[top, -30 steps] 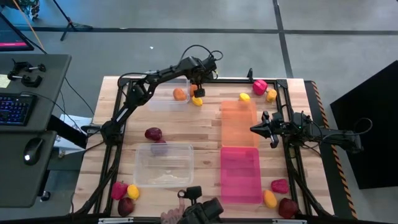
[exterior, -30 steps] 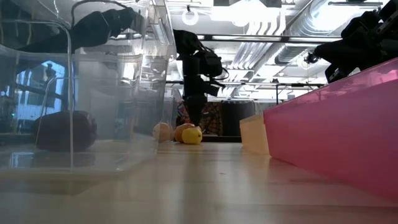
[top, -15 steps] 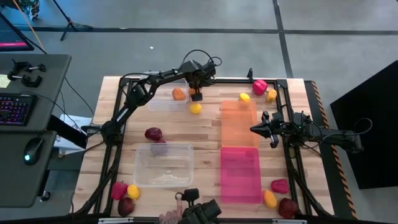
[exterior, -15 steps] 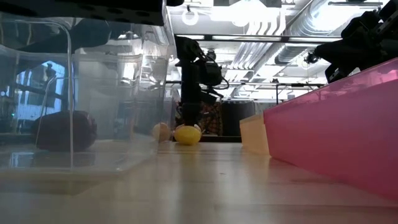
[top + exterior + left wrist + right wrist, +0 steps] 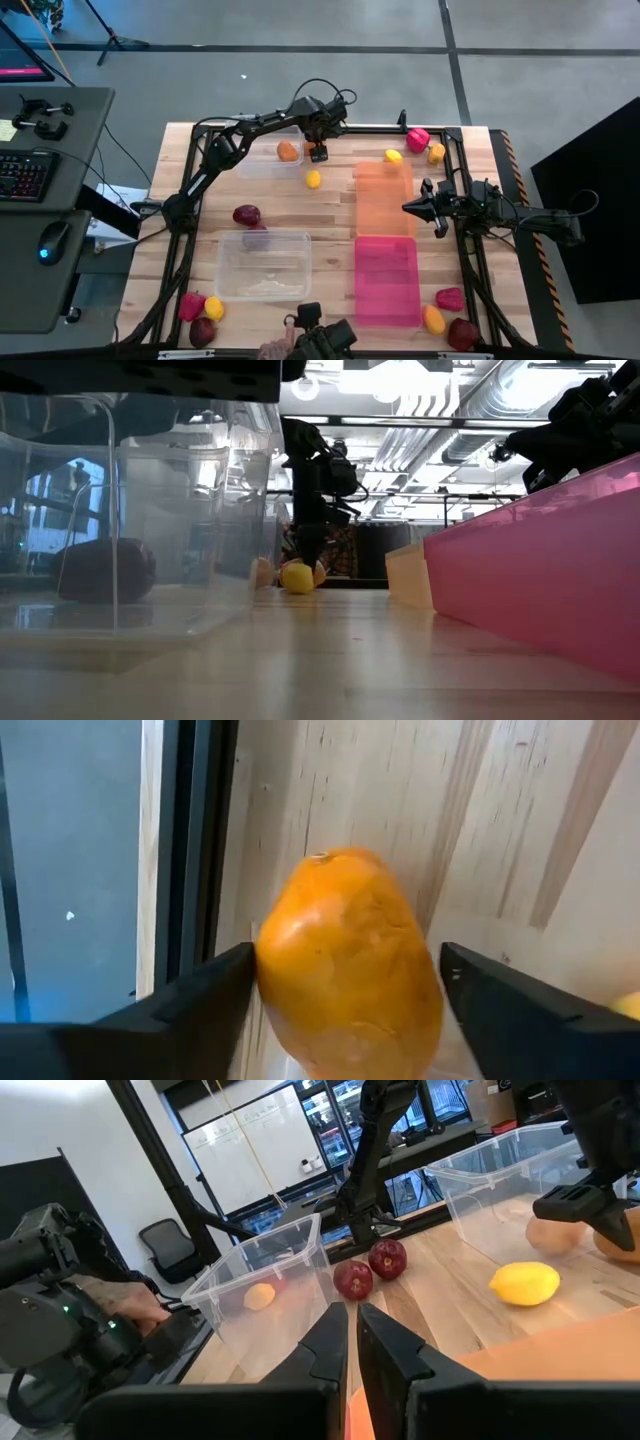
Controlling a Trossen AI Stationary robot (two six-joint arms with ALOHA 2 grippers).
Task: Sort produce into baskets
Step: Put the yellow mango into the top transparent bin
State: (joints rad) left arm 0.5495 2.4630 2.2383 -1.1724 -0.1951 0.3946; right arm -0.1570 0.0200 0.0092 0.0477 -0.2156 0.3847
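Note:
My left gripper (image 5: 318, 153) points down at the far side of the table, beside the far clear basket (image 5: 262, 166), and is closing on an orange piece (image 5: 350, 980); the gripper hides that piece in the high view. Another orange piece (image 5: 288, 151) lies in that basket. A yellow piece (image 5: 313, 178) lies loose on the wood just nearer. The near clear basket (image 5: 263, 285), the orange basket (image 5: 385, 198) and the pink basket (image 5: 387, 280) stand on the table. My right gripper (image 5: 350, 1330) is shut and holds nothing, level at the right of the orange basket. My left gripper has the orange piece between its two fingers, one finger (image 5: 215, 985) at each long side (image 5: 272, 970). The fingers come from above, pointing steeply down, and lie across the piece. The piece sits low at the table (image 5: 318, 571), not lifted.
A maroon piece (image 5: 246, 215) lies mid-left. Pink-red, yellow and orange pieces (image 5: 417, 139) cluster at the far right. More pieces lie at the near left corner (image 5: 203, 318) and the near right corner (image 5: 449, 315). A black frame rail (image 5: 400, 128) runs along the far edge. A person's hand (image 5: 272, 350) shows at the near edge.
The yellow piece has rolled out from under my left gripper toward the table's near edge and now lies clear of it. My left gripper has stayed over the same spot by the far clear basket.

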